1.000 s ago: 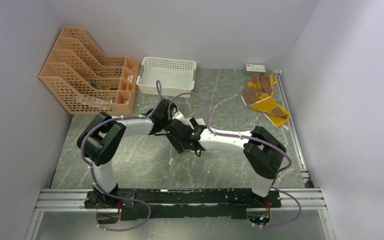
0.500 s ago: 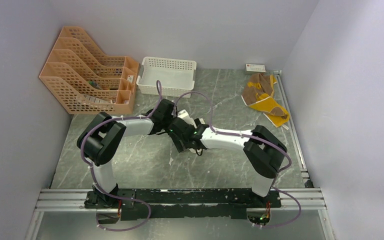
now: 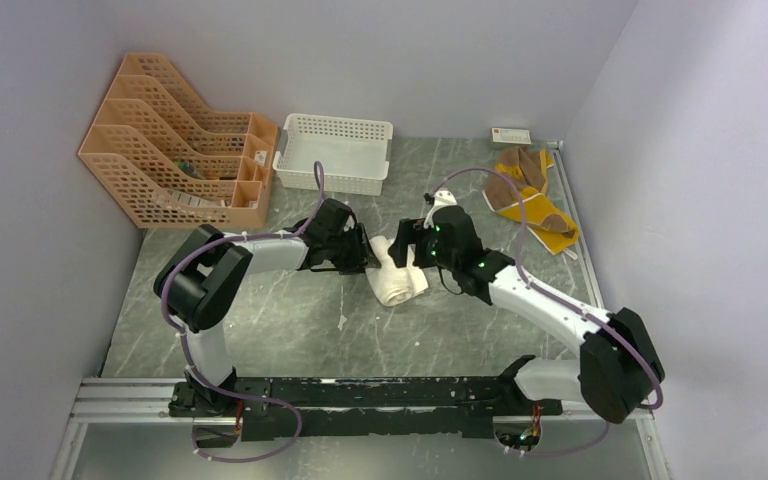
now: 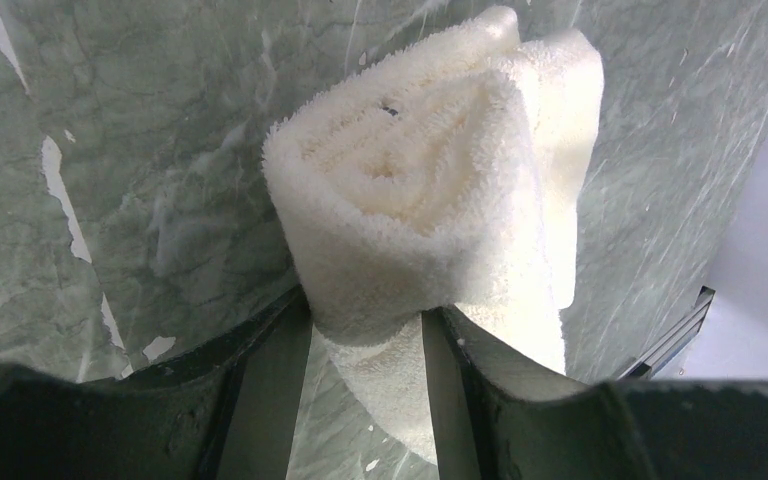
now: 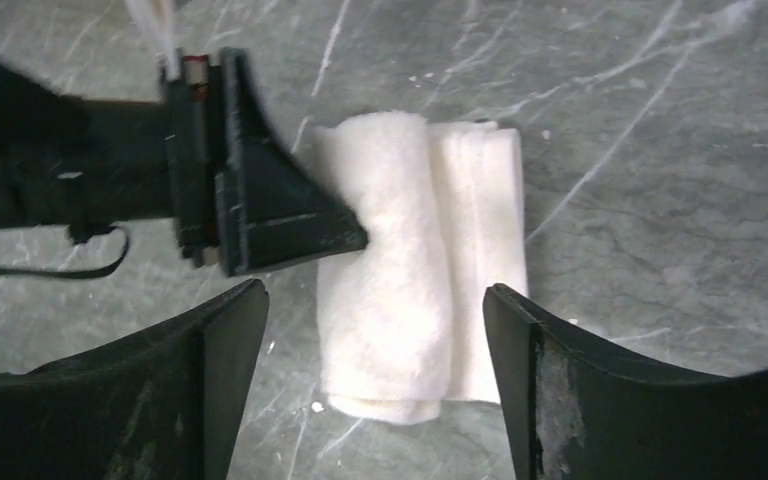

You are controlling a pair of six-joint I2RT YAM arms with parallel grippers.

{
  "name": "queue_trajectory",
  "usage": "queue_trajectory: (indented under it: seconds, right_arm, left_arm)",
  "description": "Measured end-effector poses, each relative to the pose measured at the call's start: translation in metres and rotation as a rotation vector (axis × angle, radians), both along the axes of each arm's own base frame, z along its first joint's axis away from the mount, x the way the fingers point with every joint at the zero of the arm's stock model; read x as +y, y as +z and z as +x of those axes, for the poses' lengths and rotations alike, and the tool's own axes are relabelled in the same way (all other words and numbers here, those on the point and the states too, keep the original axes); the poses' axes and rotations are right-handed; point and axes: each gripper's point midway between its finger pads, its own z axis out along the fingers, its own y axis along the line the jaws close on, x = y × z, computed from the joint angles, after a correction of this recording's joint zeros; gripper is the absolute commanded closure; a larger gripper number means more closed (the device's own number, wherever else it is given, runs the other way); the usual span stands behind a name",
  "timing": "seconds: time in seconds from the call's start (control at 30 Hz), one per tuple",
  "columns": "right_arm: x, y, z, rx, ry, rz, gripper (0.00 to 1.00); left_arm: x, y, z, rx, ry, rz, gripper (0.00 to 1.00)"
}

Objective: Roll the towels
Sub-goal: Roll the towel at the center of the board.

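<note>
The cream-white towel (image 3: 397, 278) lies on the table mid-centre as a loose roll with one flat flap beside it. My left gripper (image 3: 363, 256) is shut on the roll's left end; in the left wrist view its fingers (image 4: 282, 352) pinch the roll (image 4: 430, 190). My right gripper (image 3: 405, 250) is open and empty just above the roll's right side. In the right wrist view the roll (image 5: 400, 290) lies below the spread jaws (image 5: 370, 335), with the left gripper's finger (image 5: 280, 215) on it. The brown and mustard-yellow towel (image 3: 527, 195) lies crumpled and unrolled at the back right.
A white lattice basket (image 3: 333, 150) stands at the back centre. An orange file organiser (image 3: 175, 140) stands at the back left. A small white box (image 3: 510, 135) lies by the back wall. A metal rail (image 3: 360, 395) runs along the near edge.
My right arm has swung back to the right and lifted off the cream roll, which now shows. My left gripper has stayed on the roll's end.
</note>
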Motion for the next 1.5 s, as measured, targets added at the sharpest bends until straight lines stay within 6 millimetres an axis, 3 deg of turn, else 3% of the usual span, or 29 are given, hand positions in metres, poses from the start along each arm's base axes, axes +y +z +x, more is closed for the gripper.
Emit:
queue_trajectory:
  seconds: [0.1, 0.27, 0.5, 0.8, 0.97, 1.17, 1.37, 1.5]
  right_arm:
    - [-0.006, -0.016, 0.009, 0.067, -0.001, 0.002, 0.33]
    - [0.002, -0.052, -0.002, 0.212, 0.068, 0.020, 0.42]
    - [0.008, -0.071, -0.011, 0.298, 0.115, 0.068, 0.49]
    - [0.012, -0.091, -0.011, 0.349, 0.138, 0.082, 0.48]
    - [0.021, -0.094, -0.011, 0.369, 0.183, 0.104, 0.69]
    - [0.035, -0.086, -0.014, 0.380, 0.250, 0.157, 0.82]
    - [0.052, -0.075, -0.014, 0.368, 0.292, 0.174, 0.83]
    - [0.071, -0.066, -0.019, 0.355, 0.339, 0.181, 0.83]
  left_arm:
    - [0.000, 0.000, 0.000, 0.000, 0.000, 0.000, 0.45]
    - [0.001, 0.001, -0.001, 0.002, 0.001, 0.003, 0.45]
    - [0.006, 0.002, -0.006, 0.005, 0.004, 0.009, 0.45]
    - [0.012, 0.000, -0.014, 0.011, 0.006, 0.016, 0.45]
    - [0.021, 0.000, -0.024, 0.017, 0.011, 0.021, 0.45]
    - [0.043, 0.007, -0.039, 0.028, 0.042, 0.038, 0.44]
    - [0.077, -0.002, -0.049, 0.073, 0.108, 0.066, 0.44]
    - [0.082, -0.004, -0.050, 0.082, 0.124, 0.059, 0.45]
